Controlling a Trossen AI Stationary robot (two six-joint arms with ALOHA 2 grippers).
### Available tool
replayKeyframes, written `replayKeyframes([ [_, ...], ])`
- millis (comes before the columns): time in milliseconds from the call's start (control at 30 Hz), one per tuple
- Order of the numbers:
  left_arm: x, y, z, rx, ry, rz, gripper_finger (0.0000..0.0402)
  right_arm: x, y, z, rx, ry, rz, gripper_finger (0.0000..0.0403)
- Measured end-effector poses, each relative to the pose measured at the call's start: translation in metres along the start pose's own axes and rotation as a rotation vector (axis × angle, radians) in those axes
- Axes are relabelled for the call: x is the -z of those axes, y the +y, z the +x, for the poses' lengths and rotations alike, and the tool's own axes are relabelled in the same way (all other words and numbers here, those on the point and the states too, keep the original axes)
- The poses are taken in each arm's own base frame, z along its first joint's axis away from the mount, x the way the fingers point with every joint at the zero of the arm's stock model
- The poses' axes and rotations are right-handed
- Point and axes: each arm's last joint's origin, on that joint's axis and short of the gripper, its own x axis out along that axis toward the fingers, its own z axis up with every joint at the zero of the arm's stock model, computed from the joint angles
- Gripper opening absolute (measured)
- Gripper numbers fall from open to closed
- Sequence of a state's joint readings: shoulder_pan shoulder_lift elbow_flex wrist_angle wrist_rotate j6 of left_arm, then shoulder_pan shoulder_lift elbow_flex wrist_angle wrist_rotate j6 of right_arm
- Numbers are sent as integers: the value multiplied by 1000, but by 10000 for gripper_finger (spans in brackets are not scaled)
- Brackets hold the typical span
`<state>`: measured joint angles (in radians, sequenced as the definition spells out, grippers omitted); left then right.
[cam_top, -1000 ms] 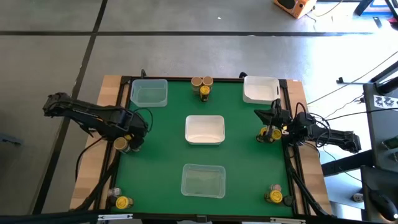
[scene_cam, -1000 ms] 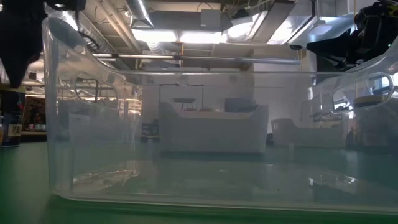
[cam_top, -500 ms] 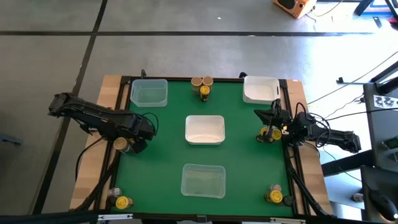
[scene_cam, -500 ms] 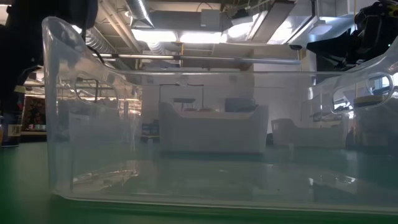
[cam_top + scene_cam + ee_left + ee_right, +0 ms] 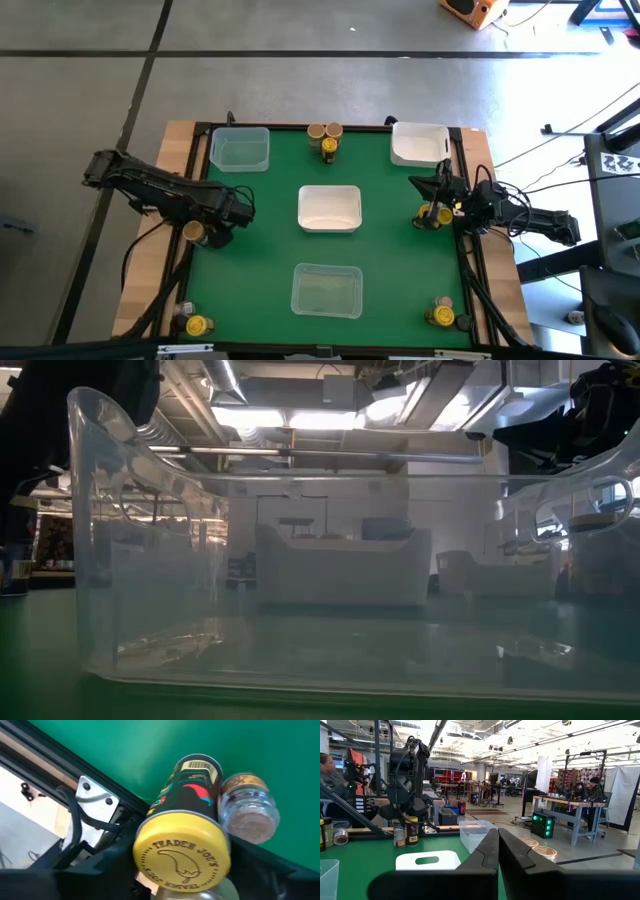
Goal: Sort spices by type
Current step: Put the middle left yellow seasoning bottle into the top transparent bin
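My left tool (image 5: 222, 222) at the bench's (image 5: 260, 250) left edge, fingers spread around a yellow-lidded Trader Joe's spice jar (image 5: 184, 840).
A clear jar (image 5: 249, 810) stands just beside it; my right tool (image 5: 432, 212), fingers together, waits near the right edge.

You stand in a workshop hall: grey concrete floor (image 5: 330, 30) with dark seams, bright ceiling lights (image 5: 485, 727) at twelve o'clock, a workbench (image 5: 565, 802) at three o'clock, a white curtain (image 5: 626, 790) beyond it, red shelving (image 5: 452, 775) farther back.
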<state>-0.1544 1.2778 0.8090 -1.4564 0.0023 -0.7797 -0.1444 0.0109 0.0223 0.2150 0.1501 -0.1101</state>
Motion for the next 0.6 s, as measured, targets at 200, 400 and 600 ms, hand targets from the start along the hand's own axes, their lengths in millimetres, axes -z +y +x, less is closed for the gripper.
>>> replayKeyframes([
  [200,0,0,0,-6,-4,30,219,0,0,0,0,0,0,8],
  [400,-3,4,-11,-4,-35,27,219,-1,0,0,1,-5,1,8],
  [600,-8,16,-46,-26,-118,13,226,-1,0,0,2,-15,2,8],
])
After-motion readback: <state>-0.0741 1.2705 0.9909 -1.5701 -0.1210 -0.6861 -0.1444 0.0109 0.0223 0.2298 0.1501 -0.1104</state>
